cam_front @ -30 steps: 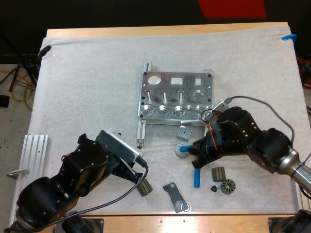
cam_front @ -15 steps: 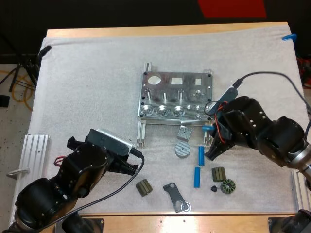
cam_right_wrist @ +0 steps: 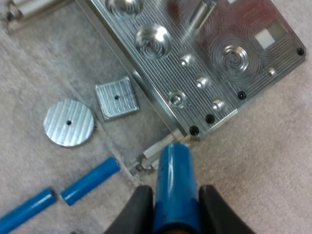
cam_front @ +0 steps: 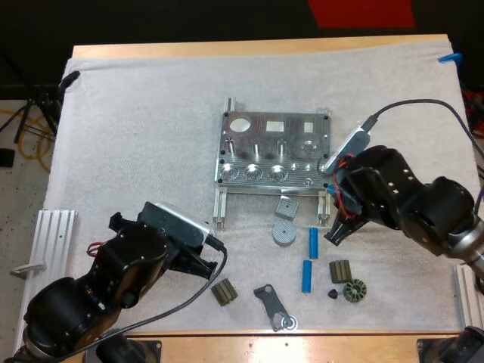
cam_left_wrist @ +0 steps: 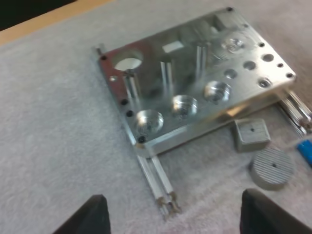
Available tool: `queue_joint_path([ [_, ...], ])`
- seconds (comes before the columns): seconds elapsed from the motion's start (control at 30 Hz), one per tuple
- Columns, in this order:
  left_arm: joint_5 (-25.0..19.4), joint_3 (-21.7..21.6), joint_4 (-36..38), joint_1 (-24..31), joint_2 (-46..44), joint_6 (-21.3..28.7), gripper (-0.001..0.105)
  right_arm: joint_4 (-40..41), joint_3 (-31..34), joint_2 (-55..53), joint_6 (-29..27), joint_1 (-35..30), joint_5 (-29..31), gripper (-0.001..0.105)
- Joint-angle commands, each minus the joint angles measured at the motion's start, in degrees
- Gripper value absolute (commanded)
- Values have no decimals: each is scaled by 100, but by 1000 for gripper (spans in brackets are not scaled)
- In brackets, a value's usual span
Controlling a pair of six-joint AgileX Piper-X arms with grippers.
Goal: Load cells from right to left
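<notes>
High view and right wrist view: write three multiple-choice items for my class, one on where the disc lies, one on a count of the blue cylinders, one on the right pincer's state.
1. Where does the disc lie?
A. On the fixture.
B. On the mat beside the block.
C. At the mat's far edge.

2. How many blue cylinders lie loose on the mat?
A. One.
B. Two.
C. Four.

3. What is the right pincer doing?
A. Open.
B. Shut on nothing.
C. Shut on a blue cylinder.

Key: 1 B, it lies on the mat next to the block, off the fixture. 2 B, two lie near the disc. 3 C, it presses the cylinder from both sides.
</notes>
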Motion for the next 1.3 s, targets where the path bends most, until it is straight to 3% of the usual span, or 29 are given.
queue_joint_path([
  [0.0,113,-43,-23,-3,-36,88,57,7,-55,73,-102,-14,68,0],
  [0.27,468,-43,-23,-3,-36,252,57,7,-242,539,-324,-43,82,0],
  [0.8,487,-23,-44,-3,-8,266,57,346,-1557,2241,-927,-531,153,0],
  [1.27,663,-19,-44,-3,-8,266,57,440,-1998,3235,-1347,-669,406,0],
])
